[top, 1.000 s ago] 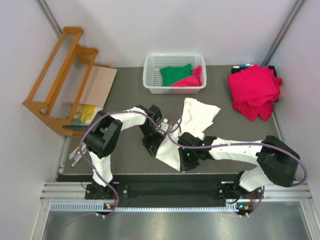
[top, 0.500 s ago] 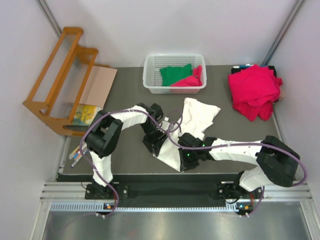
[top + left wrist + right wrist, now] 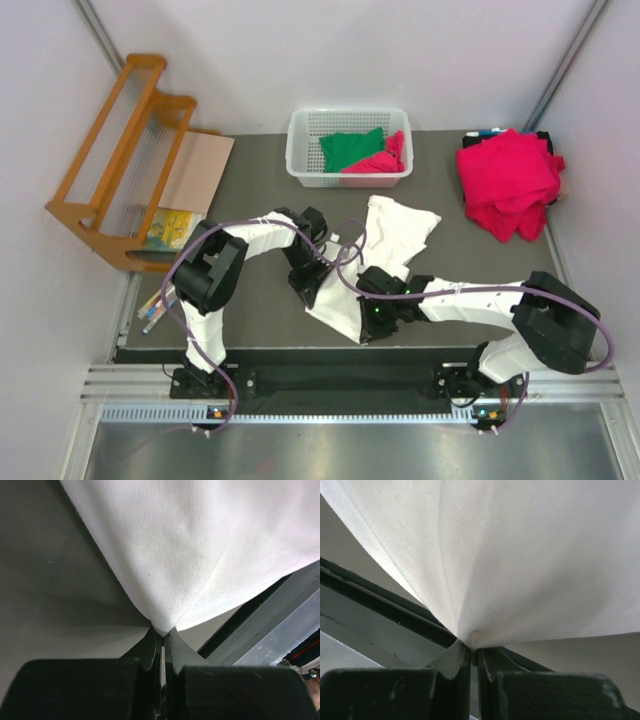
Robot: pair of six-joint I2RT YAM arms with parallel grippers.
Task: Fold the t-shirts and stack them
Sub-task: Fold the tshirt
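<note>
A wooden rack (image 3: 110,160) leans at the far left edge of the desk (image 3: 250,190). The left jaws are pressed together on a pinch of the white t-shirt (image 3: 395,228), its cloth drawn into a peak between them. The shirt lies crumpled mid-desk, reaching from the front edge back toward the white basket (image 3: 300,150), which holds a green t-shirt (image 3: 350,148) and a crimson one (image 3: 375,163). The right jaws are likewise clamped on a fold of the white cloth. At the far right back corner sits a pile of crimson t-shirts (image 3: 508,180)
</note>
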